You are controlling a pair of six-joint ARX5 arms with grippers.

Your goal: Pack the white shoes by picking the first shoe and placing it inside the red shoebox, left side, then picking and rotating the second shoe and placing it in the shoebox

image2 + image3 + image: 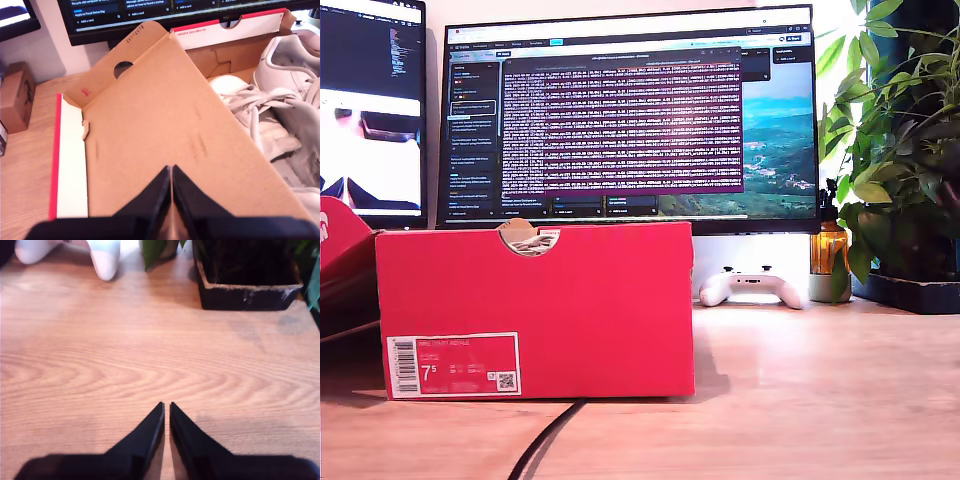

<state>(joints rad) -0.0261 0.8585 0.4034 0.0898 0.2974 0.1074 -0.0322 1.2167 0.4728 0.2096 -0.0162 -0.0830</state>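
Note:
The red shoebox (535, 300) stands on the wooden desk at the exterior view's left, label side facing the camera; neither arm shows in that view. In the first wrist view its lid (165, 120) slopes open, brown inside up, with a red-and-white flap (67, 155) beside it. Both white shoes (290, 65) (255, 115) lie inside the shoebox (225, 55), laces loose. My first gripper (171, 170) is shut, its tips over the lid's brown surface. My second gripper (166, 405) is shut over bare desk, holding nothing.
A white game controller (752, 286) (102, 257) lies beside the box before a monitor (630, 120). A black planter (247, 285) with a plant (900, 150) stands at the exterior view's right. A black cable (545, 440) crosses the desk. A small brown carton (17, 95) stands nearby.

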